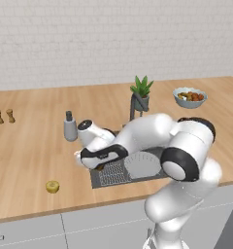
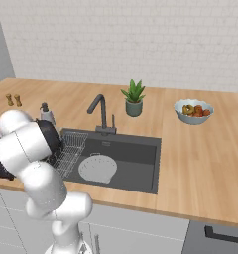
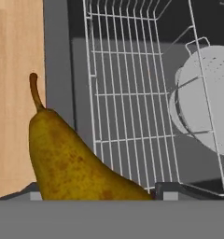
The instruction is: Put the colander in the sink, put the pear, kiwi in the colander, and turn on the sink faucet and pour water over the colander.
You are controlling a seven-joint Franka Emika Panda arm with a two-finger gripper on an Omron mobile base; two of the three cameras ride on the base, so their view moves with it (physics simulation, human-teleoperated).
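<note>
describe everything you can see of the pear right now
The pear is brownish-yellow with darker speckles and a thin brown stem, teardrop-shaped, matte-skinned and whole. In the hand view it looms close at the bottom left, stem end up and tilted left, over the sink's left rim, beside the wire rack. Its base is hidden behind the end effector, which grips it.

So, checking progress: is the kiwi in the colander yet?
No, the kiwi sits on the counter left of the sink, away from the colander.

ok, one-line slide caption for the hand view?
Pear close at the hand, above the sink's wire rack, with the colander beyond.
</note>
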